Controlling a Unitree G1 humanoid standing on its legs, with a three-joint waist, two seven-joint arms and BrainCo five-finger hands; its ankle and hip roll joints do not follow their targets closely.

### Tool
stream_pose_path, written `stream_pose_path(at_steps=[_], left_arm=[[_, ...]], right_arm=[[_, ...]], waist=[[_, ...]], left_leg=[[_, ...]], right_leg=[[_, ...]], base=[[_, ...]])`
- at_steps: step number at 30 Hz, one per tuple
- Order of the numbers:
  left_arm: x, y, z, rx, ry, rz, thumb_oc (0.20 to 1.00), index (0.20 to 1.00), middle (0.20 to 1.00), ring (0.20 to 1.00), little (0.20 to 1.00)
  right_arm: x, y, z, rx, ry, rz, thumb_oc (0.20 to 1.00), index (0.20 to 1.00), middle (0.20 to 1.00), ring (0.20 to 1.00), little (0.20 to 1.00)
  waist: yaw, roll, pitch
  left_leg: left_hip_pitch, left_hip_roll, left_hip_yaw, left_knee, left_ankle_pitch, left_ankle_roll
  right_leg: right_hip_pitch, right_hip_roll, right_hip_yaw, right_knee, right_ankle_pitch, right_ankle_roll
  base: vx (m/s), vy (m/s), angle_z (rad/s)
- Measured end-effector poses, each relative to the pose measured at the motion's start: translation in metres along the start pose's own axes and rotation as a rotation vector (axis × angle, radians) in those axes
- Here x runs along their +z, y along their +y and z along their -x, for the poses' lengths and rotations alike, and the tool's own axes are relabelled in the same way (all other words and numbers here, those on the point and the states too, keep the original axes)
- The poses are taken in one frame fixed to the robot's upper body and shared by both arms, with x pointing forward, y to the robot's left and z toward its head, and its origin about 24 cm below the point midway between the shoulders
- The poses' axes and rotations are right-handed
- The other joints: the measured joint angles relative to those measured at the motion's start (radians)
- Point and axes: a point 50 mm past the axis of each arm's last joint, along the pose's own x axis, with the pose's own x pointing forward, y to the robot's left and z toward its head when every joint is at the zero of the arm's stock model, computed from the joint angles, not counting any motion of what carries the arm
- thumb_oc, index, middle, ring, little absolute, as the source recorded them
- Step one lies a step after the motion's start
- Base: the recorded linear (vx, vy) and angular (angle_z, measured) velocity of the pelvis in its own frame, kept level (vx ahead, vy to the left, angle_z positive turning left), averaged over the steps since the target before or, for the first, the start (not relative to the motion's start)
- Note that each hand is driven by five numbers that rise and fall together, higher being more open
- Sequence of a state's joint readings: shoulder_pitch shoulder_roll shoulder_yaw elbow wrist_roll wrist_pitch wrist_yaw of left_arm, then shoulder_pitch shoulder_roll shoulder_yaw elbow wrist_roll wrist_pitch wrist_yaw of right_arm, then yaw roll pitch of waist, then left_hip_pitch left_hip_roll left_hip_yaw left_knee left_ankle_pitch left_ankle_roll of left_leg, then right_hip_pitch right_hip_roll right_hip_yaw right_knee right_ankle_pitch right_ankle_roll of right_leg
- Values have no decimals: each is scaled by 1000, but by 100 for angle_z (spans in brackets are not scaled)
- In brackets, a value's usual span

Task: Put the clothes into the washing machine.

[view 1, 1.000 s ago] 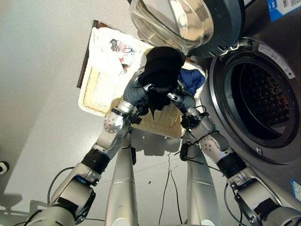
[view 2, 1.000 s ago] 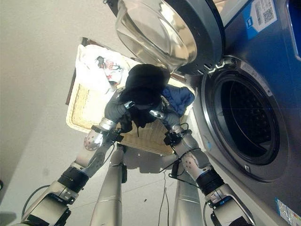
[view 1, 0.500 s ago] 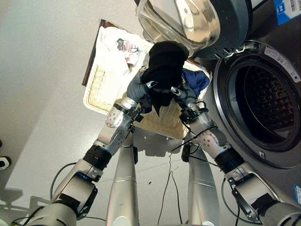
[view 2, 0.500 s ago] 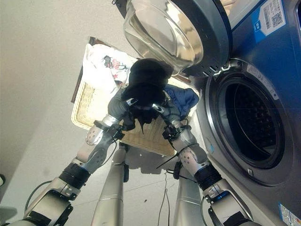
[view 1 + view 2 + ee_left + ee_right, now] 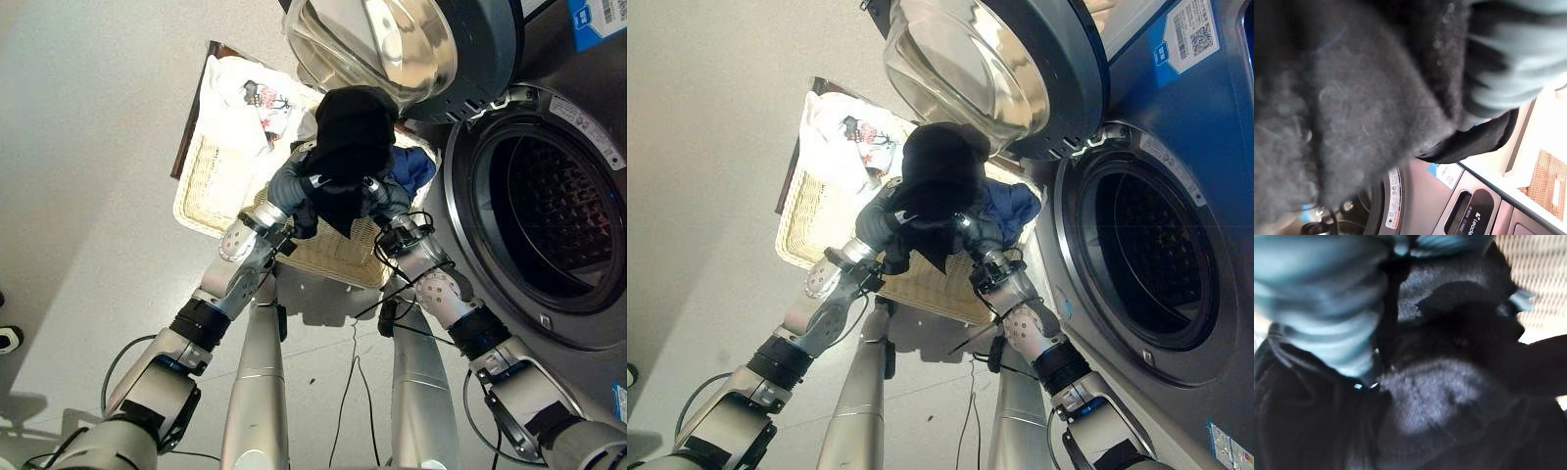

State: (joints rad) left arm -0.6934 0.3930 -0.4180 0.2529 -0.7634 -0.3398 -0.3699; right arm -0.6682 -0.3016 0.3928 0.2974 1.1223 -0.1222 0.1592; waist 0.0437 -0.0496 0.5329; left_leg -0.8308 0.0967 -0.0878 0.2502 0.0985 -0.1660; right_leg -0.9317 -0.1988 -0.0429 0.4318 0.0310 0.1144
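A wicker laundry basket sits on the floor, a white printed garment at its far-left corner. Above it, left hand and right hand clutch a black fleecy garment: soft, light, best bunched. Its folds hide the fingertips. Rightward gapes the washing machine drum.

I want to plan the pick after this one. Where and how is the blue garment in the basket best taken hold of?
Grip the blue garment at its bunched top folds, coming from above. It lies crumpled in the wicker basket at the corner nearest the washing machine, so its raised folds likely offer the easiest pinch; the basket rim blocks a side approach.
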Motion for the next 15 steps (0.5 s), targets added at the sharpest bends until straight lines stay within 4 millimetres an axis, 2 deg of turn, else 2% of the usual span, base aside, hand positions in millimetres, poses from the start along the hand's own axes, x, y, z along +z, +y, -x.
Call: stream_pose_path(at_steps=[7, 8, 9, 10, 15], left_arm=[[4, -5, -1, -11, -38, -13, 200, 200, 200, 200, 200], [5, -5, -1, -6, -45, -12, 244, 244, 244, 244, 244], [5, -7, 0, 0, -52, -11, 485, 485, 485, 485, 485], [5, -8, 0, 11, -60, -13, 1000, 1000, 1000, 1000, 1000], [7, -16, -4, 83, -54, -133, 1000, 1000, 1000, 1000, 1000]], right_arm=[[-1, 3, 0, 57, -8, -109, 200, 200, 200, 200, 200], [-1, 3, 0, 66, -8, -130, 200, 200, 200, 200, 200], [-1, 4, 0, 77, -10, -154, 200, 200, 200, 200, 200], [-2, 5, 0, 81, -14, -175, 200, 200, 200, 200, 200], [-2, 4, -1, 73, -22, -239, 200, 200, 200, 200, 200]], waist=[[1, 0, 0], [1, 0, 0], [1, 0, 0], [1, 0, 0], [6, 0, 0]], left_leg=[[0, 0, 0, 0, 0, 0], [0, 0, 0, -1, 0, 0], [0, 0, 0, -1, 0, 0], [0, 0, 0, -1, 0, 0], [0, 0, 0, -2, 0, 0]], right_leg=[[0, 0, 0, 0, 0, 0], [0, 0, 0, -1, 0, 0], [0, 0, 0, -1, 0, 0], [0, 0, 0, -1, 0, 0], [0, 0, 0, -1, 0, 0]], base=[[0, 0, 0], [0, 0, 0], [0, 0, 0], [0, 0, 0], [0, 0, 0]])
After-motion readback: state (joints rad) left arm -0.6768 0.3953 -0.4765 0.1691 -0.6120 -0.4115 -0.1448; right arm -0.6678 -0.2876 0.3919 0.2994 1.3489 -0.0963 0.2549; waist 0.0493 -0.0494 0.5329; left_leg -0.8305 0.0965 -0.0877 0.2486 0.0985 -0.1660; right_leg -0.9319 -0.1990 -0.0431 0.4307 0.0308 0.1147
